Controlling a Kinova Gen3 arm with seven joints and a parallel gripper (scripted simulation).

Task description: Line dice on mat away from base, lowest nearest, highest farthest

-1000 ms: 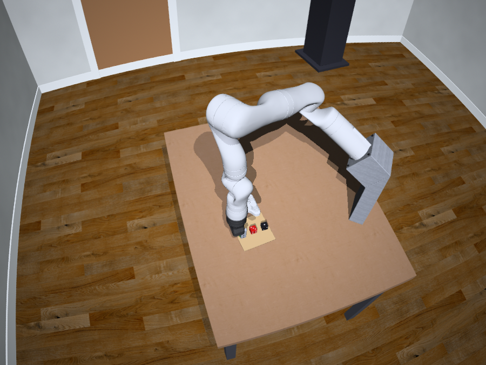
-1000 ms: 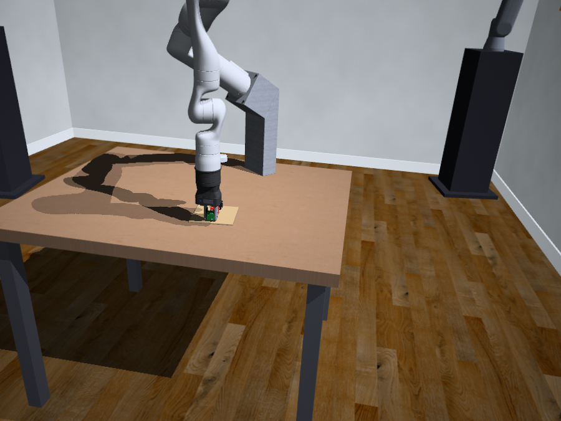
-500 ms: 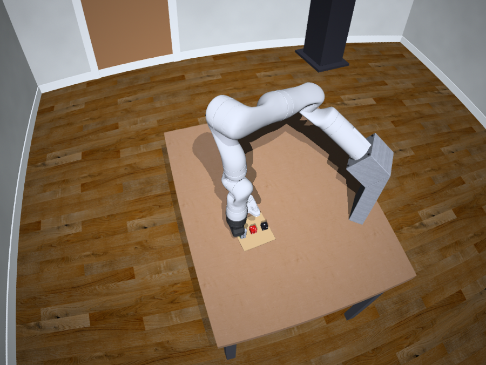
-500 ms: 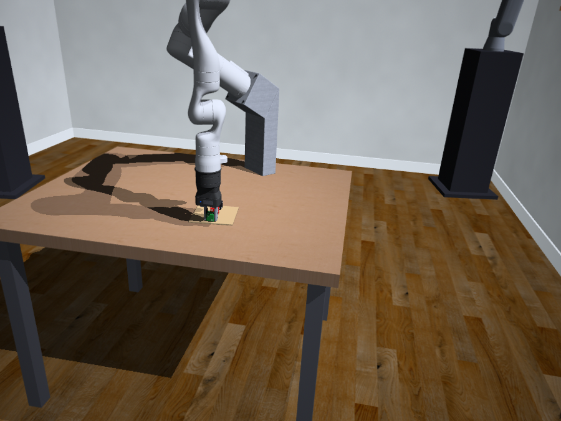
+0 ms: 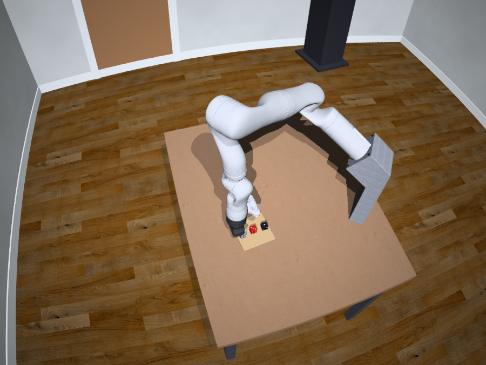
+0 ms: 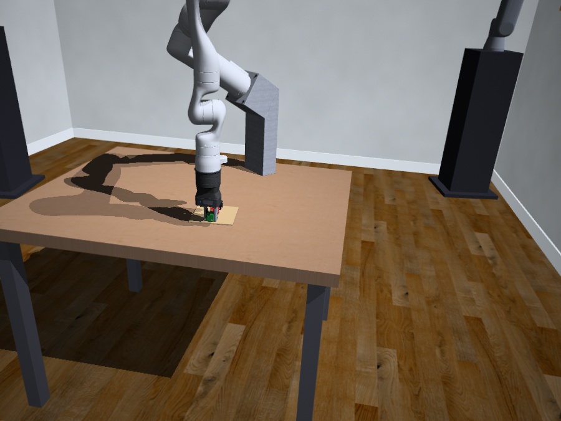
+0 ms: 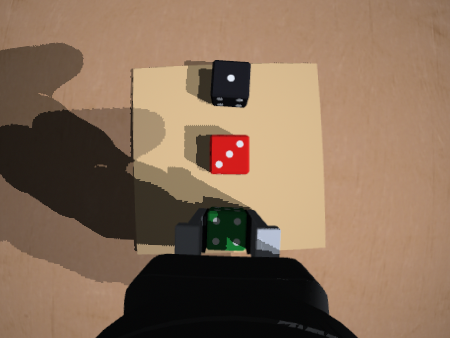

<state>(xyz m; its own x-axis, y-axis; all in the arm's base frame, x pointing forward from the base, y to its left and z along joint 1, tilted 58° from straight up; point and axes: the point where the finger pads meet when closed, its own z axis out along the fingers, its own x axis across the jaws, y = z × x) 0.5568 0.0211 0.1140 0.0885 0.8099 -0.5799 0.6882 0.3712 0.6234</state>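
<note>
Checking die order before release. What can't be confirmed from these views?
- Whether the green die rests on the mat: fingers hide its base.
- Black die and red die pips: too small in the top view.
- Exterior view: gripper blocks the dice behind.

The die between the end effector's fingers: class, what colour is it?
Green with white dots; the die shows best in the wrist view.
</note>
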